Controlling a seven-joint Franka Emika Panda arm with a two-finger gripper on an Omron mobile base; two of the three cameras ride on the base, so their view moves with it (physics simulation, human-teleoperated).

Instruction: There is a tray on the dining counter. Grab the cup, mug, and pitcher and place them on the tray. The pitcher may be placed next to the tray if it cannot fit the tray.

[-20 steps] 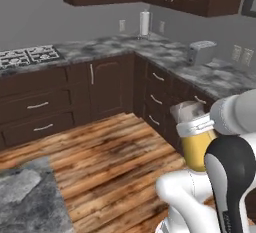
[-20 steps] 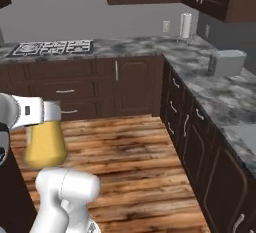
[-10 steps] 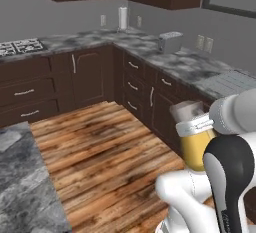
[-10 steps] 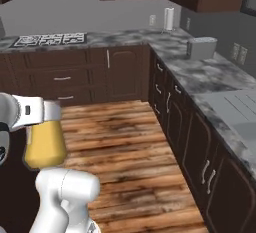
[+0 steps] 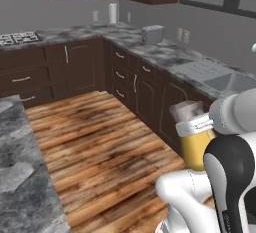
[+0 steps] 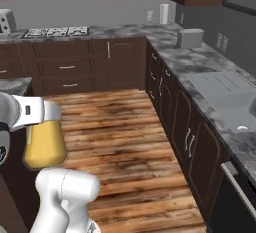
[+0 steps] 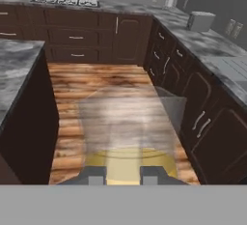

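My gripper (image 7: 124, 175) is shut on the mustard-gold pitcher (image 7: 126, 161), which it carries in the air close to my body. In the left base view the pitcher (image 5: 194, 149) hangs below the white hand over the wooden floor. From the right base camera the pitcher (image 6: 45, 144) appears at the lower left. A grey-and-black marbled counter top, likely the dining counter (image 5: 20, 172), lies at the left; its corner (image 7: 14, 64) also reaches into the hand view. The tray, the cup and the mug are out of view.
An L-shaped kitchen counter (image 6: 200, 64) with dark cabinets runs along the back and right walls. On it stand a toaster (image 6: 190, 38) and a paper towel roll (image 6: 164, 13), with a stove (image 6: 52, 31) and a sink (image 6: 227, 99). Open wooden floor (image 5: 100, 137) lies between.
The whole picture has shifted, so the base has moved: the corner counter slid across and the sink came into view. The pitcher stays in my gripper as before.
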